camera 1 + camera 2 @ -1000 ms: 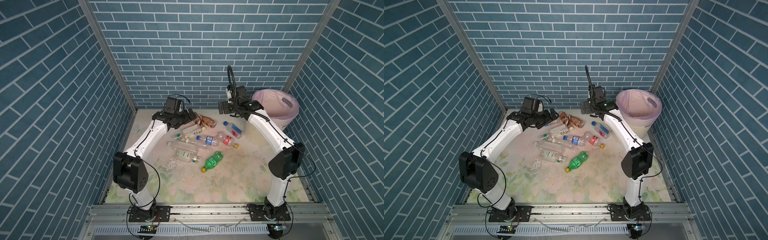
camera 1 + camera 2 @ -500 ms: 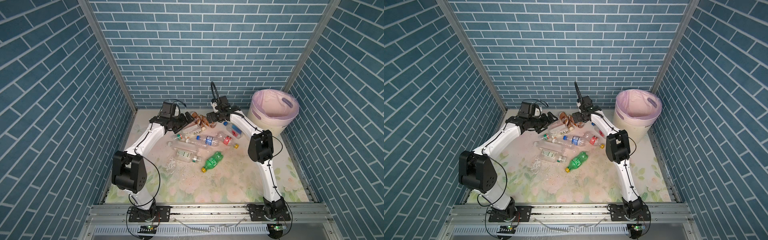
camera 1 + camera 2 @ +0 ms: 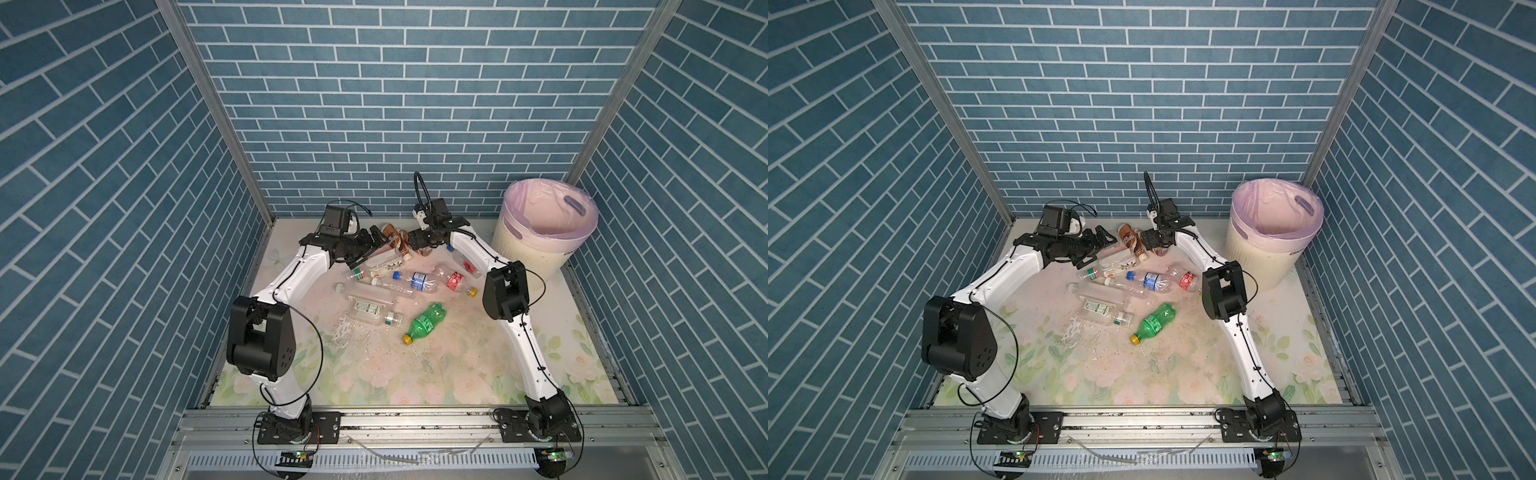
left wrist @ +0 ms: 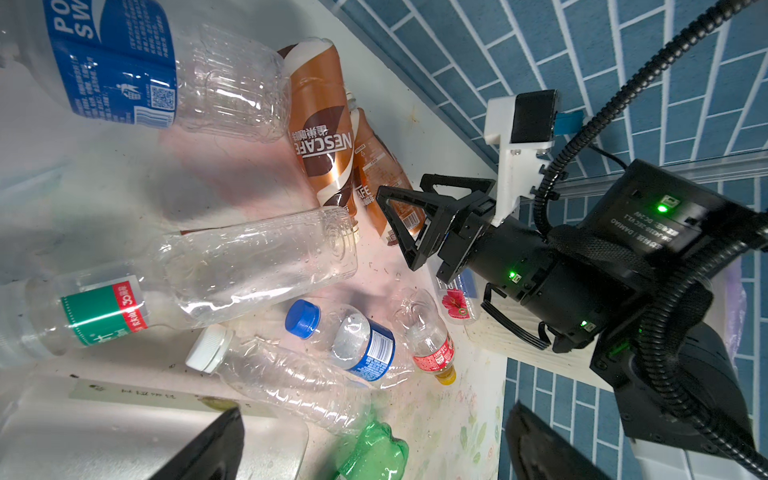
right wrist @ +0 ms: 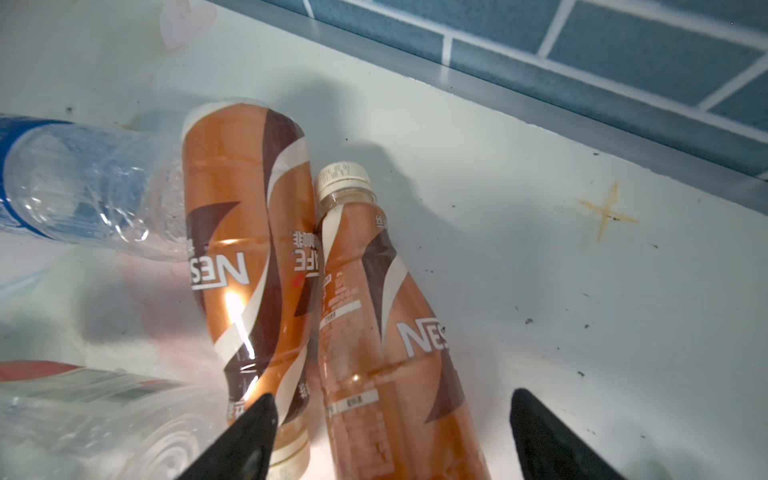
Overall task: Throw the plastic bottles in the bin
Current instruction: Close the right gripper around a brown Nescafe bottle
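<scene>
With the green bottle (image 3: 426, 322) as our dial's centre in a top view, we are finding bare mat (image 3: 457, 374) lying open from 4 round to 8 o'clock. Toward 11 o'clock the clear bottles (image 3: 399, 282) are crowding the mat, touching one another. At 12 o'clock two brown bottles (image 5: 249, 249) are lying side by side, touching. Mat is showing free between them and the back wall (image 5: 582, 50). The bin (image 3: 523, 257) is blocking 2 o'clock, the right arm's elbow (image 3: 505, 291) 3 o'clock. The left gripper (image 3: 379, 239) is standing at 9 o'clock of the brown pair.
</scene>
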{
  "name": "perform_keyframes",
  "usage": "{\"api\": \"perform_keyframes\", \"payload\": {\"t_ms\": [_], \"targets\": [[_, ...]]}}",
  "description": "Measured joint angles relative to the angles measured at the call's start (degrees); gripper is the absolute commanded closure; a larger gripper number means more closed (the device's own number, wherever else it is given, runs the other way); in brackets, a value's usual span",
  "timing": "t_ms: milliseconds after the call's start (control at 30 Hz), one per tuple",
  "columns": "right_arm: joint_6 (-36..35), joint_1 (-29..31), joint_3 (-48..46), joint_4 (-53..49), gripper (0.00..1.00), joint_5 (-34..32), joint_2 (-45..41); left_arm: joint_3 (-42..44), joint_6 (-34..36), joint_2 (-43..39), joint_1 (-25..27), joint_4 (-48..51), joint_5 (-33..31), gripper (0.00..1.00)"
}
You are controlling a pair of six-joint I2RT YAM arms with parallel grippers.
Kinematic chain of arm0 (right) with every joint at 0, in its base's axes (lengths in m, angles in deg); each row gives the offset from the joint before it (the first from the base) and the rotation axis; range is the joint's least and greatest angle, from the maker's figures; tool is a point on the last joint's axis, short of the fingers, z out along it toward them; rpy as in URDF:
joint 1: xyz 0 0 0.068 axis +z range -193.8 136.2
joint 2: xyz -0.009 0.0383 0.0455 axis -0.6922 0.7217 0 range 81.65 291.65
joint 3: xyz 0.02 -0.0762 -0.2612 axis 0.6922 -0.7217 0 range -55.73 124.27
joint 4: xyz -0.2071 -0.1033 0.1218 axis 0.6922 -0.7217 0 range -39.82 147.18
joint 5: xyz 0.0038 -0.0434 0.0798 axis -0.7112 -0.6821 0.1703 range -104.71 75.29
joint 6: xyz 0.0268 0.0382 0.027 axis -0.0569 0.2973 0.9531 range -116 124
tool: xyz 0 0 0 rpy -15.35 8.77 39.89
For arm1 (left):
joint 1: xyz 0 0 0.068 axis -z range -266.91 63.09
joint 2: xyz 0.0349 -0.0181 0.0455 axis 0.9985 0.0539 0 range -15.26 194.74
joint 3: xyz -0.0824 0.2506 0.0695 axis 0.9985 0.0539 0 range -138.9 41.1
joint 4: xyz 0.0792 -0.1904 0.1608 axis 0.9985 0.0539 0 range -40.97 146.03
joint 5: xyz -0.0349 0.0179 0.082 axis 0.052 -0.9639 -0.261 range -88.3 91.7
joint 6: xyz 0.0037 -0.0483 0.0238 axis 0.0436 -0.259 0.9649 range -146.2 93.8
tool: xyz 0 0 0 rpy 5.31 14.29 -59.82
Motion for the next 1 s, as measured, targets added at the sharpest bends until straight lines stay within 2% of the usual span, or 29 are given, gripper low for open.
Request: {"api": "perform_keyframes", "payload": {"t_ms": [333, 733, 1000], "targets": [[0.0, -0.26, 0.0, -0.5, 0.41, 1.03, 1.22, 0.0, -0.13, 0.61, -0.52, -0.04, 1.16, 0.01], [0.0, -0.9, -0.63, 0.02, 0.53, 0.96, 1.07, 0.0, -0.74, 0.87, -0.52, -0.09, 1.29, 0.01], [0.66, -1.14, -6.05, 0.31, 0.59, 0.09, -3.1, 0.0, -1.14, 0.76, -0.52, -0.48, 1.46, 0.01]]}}
